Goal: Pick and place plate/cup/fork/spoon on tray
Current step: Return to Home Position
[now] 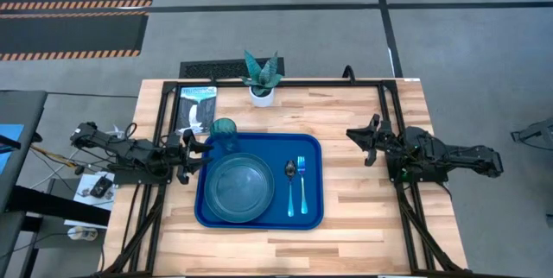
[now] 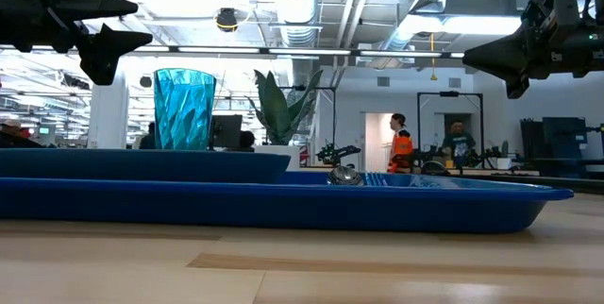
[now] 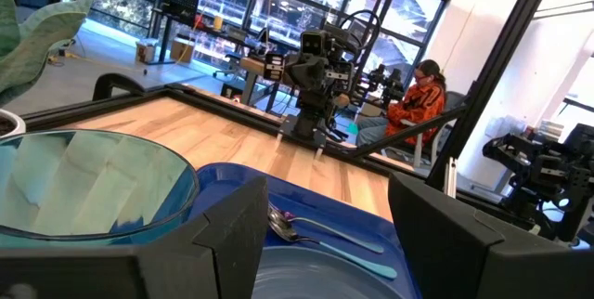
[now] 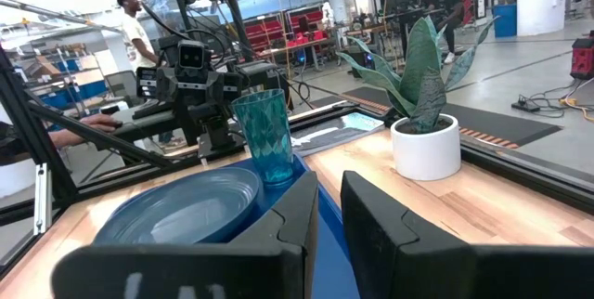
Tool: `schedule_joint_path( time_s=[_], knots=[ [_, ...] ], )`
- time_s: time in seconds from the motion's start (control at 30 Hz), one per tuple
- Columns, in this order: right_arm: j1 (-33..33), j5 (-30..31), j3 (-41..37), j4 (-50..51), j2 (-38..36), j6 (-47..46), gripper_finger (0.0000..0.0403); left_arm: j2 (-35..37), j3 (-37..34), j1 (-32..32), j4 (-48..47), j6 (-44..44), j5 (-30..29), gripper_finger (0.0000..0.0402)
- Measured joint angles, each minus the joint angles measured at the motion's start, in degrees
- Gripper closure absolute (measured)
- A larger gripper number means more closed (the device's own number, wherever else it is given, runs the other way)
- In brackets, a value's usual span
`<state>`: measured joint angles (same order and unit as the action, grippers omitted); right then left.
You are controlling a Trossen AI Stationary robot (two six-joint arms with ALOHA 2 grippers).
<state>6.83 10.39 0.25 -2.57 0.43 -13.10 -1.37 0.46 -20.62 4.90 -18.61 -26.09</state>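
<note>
The blue tray (image 1: 313,216) lies at the table's middle. On it lie the teal plate (image 1: 239,188) at its left, the spoon (image 1: 290,174) and the fork (image 1: 301,185) side by side at its right. The teal cup (image 1: 224,129) stands upright at the tray's far left corner, also in the right wrist view (image 4: 264,132). My left gripper (image 1: 199,153) is open and empty, level, just off the tray's left edge near the cup (image 3: 83,188). My right gripper (image 1: 363,142) hovers right of the tray, its fingers a little apart (image 4: 329,197), empty.
A white pot with a green plant (image 1: 262,84) stands at the far edge behind the tray. A dark packet (image 1: 197,107) lies at the far left. Black frame rails (image 1: 389,123) run along the table's sides. Bare wood (image 1: 363,226) shows right of and in front of the tray. People stand in the room beyond.
</note>
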Motion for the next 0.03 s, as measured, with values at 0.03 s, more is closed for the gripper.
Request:
schedule_joint_path(
  time_s=[0.03],
  knots=[
    [0.0, 0.0, 0.0, 0.0, 0.0, 0.0, 0.0326, 0.0, 0.0, 0.0, 0.0, 0.0, 0.0, 0.0189]
  ],
)
